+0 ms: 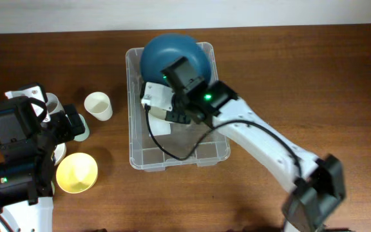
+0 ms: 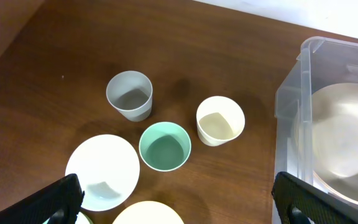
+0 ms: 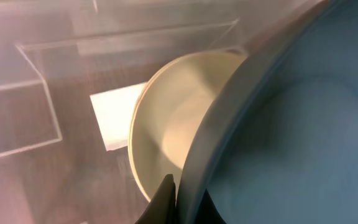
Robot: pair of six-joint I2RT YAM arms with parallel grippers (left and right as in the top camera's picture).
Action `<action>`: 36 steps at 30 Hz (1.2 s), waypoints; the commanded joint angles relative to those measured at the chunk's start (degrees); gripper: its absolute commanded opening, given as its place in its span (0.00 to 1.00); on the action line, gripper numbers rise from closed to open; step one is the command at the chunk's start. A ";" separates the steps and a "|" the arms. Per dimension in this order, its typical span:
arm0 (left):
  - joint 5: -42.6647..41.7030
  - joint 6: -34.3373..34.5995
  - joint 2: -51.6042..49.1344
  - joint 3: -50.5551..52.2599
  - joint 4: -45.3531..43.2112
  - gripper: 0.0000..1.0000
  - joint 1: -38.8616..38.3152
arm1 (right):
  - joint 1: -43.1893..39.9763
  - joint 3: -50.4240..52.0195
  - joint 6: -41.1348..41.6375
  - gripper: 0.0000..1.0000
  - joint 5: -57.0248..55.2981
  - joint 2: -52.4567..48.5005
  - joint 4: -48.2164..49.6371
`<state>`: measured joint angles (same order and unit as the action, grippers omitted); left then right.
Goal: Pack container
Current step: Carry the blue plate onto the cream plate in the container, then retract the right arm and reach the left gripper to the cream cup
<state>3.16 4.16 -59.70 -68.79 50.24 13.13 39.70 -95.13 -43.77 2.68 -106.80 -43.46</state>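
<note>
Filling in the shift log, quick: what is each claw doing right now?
Left claw: open, holding nothing.
Right claw: closed on the rim of the blue bowl.

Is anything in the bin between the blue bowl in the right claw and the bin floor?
Yes. A cream bowl lies in the container, partly covered by the blue bowl that the right claw pinches by its rim.

The right arm [image 1: 263, 145] hides part of the round blue bowl [image 1: 160, 51], and the left wrist view cuts off the clear plastic container [image 2: 289, 102].
</note>
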 commanded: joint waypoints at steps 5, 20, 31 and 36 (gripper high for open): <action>-0.83 0.74 0.02 -0.87 0.00 1.00 0.28 | 0.04 -0.66 -2.29 0.36 -0.26 -4.17 1.66; -0.85 0.74 -0.20 -0.90 -0.31 0.99 0.26 | -14.16 -3.39 37.42 0.77 -12.00 19.67 -4.96; -0.35 -1.01 -14.75 -9.49 0.28 0.99 -10.62 | -47.19 -1.53 54.60 0.76 -5.35 35.08 -31.15; -0.52 -0.96 -29.81 -18.08 0.61 0.99 -11.39 | -51.36 3.85 53.90 0.76 -1.33 35.06 -32.89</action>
<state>2.98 4.05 -82.08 -82.65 50.83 1.85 -10.85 -94.83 9.13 -1.72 -70.81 -76.88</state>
